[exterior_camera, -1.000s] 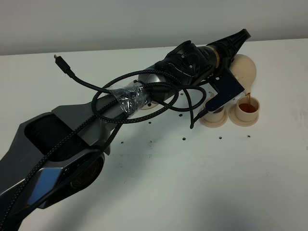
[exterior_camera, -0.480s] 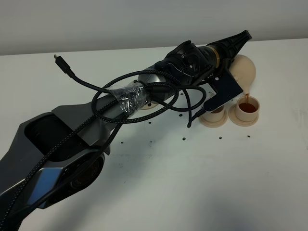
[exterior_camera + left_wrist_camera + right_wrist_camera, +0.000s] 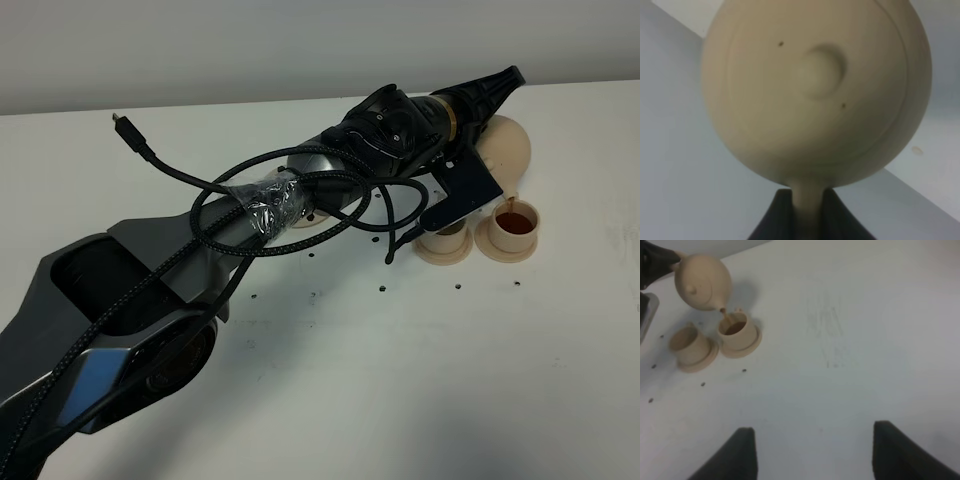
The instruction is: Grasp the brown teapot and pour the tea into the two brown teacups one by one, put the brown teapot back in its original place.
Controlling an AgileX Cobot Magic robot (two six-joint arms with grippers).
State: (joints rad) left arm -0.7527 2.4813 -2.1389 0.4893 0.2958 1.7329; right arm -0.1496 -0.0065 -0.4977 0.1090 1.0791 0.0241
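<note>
Robot lab bench: white drilled table [image 3: 450,380], blank wall [image 3: 250,50], cabled arm [image 3: 100,290].

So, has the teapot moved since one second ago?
No visible shift. The teapot stays tilted just behind the right-hand cup, the one with tea in it, with its spout over that cup's rim.

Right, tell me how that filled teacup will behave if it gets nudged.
The filled teacup looks like rigid ceramic, so it would probably slide or chip rather than flex. It merely stands on its saucer, so a nudge may shift it there. Tea looks fairly high inside and would likely slop out.
</note>
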